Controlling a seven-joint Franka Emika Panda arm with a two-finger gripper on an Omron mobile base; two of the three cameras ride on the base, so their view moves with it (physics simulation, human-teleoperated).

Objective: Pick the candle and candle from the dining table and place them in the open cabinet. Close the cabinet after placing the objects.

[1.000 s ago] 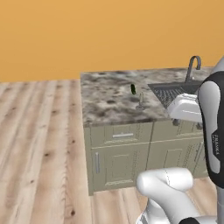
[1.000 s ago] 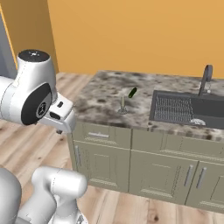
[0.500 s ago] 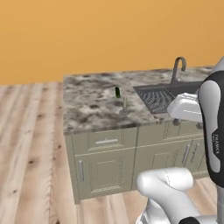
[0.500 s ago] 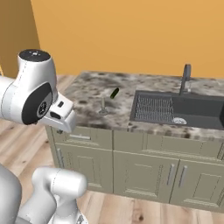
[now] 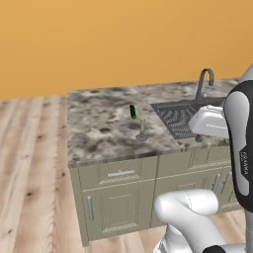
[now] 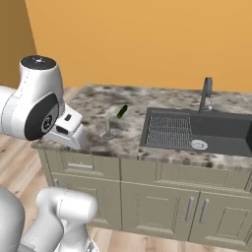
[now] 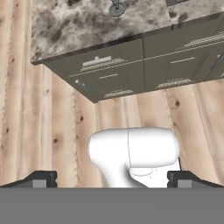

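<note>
On the dining table (image 5: 99, 133), near its front edge, a greyish candle on a silver-grey holder (image 5: 142, 129) (image 6: 108, 129) stands upright. Its round base (image 7: 117, 8) shows at the top of the hand view. My gripper (image 7: 112, 179) is open and empty, held high in front of the island and looking down at the wooden floor. It is well short of the candle. The cabinet is out of view.
A small dark green object (image 5: 132, 111) (image 6: 121, 111) lies just beyond the candle. To the right are a dark sink (image 6: 197, 130) and a curved grey faucet (image 5: 205, 81). Olive-grey drawer fronts (image 7: 131, 65) face me, with wooden floor (image 5: 29, 163) to the left.
The whole picture has shifted: the base has driven, so the island now sits nearer and further left in the right base view. The arm's pose and the open gripper are unchanged.
</note>
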